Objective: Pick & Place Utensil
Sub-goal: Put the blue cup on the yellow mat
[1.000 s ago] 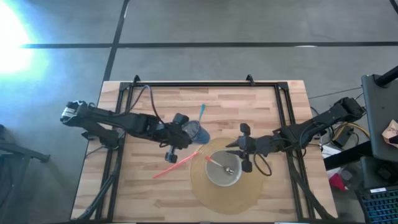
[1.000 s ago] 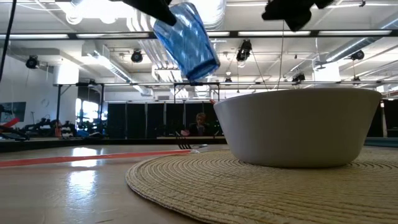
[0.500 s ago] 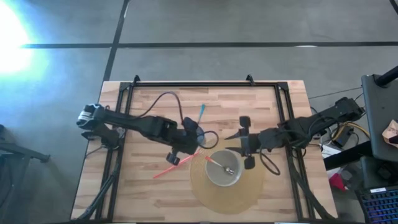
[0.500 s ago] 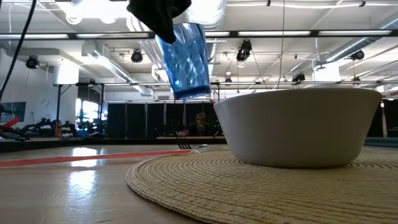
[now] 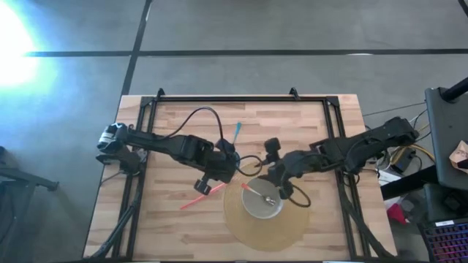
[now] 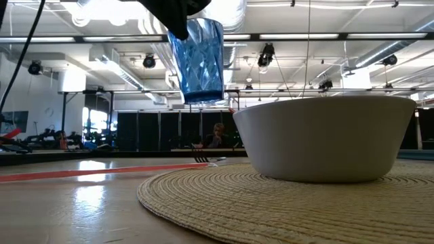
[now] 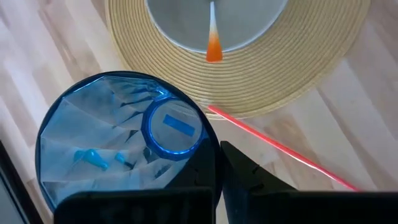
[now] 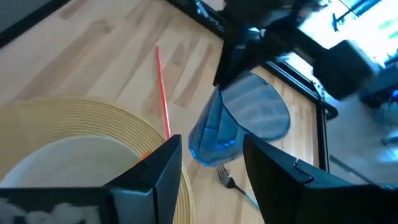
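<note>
Left tool [image 5: 219,166] clamped on blue cup [image 6: 197,59], held upright above the table [image 5: 175,131]. Right tool [image 8: 208,163] spread apart over the bowl [image 5: 262,199], nothing in it.

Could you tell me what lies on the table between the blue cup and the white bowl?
In the left wrist view, woven placemat rim and a red stick.

The left arm reaches from the left side of the bench toward its middle, and the left gripper [image 5: 221,166] is closed on a blue cup [image 6: 197,59], holding it upright in the air. The right arm stretches in from the right side toward the middle. The right gripper [image 5: 272,172] has its fingers [image 8: 155,171] spread apart and holds nothing.
</note>
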Robot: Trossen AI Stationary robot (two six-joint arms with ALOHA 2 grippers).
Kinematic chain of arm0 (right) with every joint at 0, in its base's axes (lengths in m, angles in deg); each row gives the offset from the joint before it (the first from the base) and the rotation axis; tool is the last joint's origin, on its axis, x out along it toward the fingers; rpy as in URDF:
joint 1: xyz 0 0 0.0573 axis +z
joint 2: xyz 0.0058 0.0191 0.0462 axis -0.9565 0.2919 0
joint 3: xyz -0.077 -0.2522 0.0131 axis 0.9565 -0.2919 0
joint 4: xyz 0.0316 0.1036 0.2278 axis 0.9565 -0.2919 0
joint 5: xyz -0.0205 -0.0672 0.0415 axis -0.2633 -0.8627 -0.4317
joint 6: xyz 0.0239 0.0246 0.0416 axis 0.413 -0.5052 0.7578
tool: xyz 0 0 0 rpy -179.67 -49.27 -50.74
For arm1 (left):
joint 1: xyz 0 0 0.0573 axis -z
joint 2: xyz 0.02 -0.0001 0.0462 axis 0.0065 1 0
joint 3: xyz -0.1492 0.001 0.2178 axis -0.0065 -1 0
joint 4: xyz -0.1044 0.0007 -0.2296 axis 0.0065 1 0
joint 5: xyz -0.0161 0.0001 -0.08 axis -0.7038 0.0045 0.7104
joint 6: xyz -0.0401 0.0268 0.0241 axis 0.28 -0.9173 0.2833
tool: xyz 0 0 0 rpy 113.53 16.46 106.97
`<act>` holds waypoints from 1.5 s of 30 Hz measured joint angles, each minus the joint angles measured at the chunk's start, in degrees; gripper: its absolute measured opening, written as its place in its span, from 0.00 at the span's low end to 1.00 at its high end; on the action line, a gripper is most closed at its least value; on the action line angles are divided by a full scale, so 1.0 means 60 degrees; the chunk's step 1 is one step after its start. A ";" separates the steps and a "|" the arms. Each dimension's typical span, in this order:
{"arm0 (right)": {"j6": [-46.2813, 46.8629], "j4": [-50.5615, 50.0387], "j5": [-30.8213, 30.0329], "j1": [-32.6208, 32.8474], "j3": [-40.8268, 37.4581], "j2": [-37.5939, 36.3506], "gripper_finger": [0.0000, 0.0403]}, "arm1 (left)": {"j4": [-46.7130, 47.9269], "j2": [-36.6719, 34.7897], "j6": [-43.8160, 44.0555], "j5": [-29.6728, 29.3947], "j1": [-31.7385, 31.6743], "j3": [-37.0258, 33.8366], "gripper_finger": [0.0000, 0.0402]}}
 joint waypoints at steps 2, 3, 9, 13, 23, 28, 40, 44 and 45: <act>-0.0261 -0.0003 0.0039 -0.0002 0.0166 0.0309 0.42 | 0.0004 -0.0010 0.0015 0.0141 0.0042 0.0009 0.01; -0.0377 -0.0006 0.0104 -0.0002 0.0254 0.0463 0.42 | -0.0003 -0.0010 0.0018 0.0238 0.0085 0.0009 0.01; -0.1044 0.0007 0.0163 -0.0002 0.0988 0.1349 0.43 | 0.0006 -0.0003 0.0000 0.0298 0.0369 0.0006 0.01; -0.1410 -0.0008 0.0304 -0.0006 0.1441 0.1896 0.43 | 0.0009 -0.0003 0.0000 0.0298 0.0548 0.0006 0.01; -0.1610 -0.0034 0.0874 -0.0010 0.2234 0.2783 0.43 | 0.0044 -0.0003 -0.0032 0.0309 0.1042 -0.0001 0.01; -0.1596 -0.0119 0.1312 -0.0009 0.2256 0.2907 0.43 | 0.0024 -0.0003 -0.0060 0.0260 0.1255 -0.0001 0.01; -0.2273 -0.0065 0.1753 -0.0006 0.2272 0.2992 0.43 | 0.0006 -0.0003 -0.0201 0.0491 0.1542 -0.0009 0.02; -0.2530 0.0128 0.2133 0.0005 0.2275 0.2995 0.43 | -0.0054 -0.0003 -0.0359 0.0932 0.1683 -0.0009 0.01; -0.2613 0.0152 0.2158 0.0005 0.2275 0.2995 0.43 | -0.0065 -0.0003 -0.0384 0.0932 0.1727 -0.0009 0.01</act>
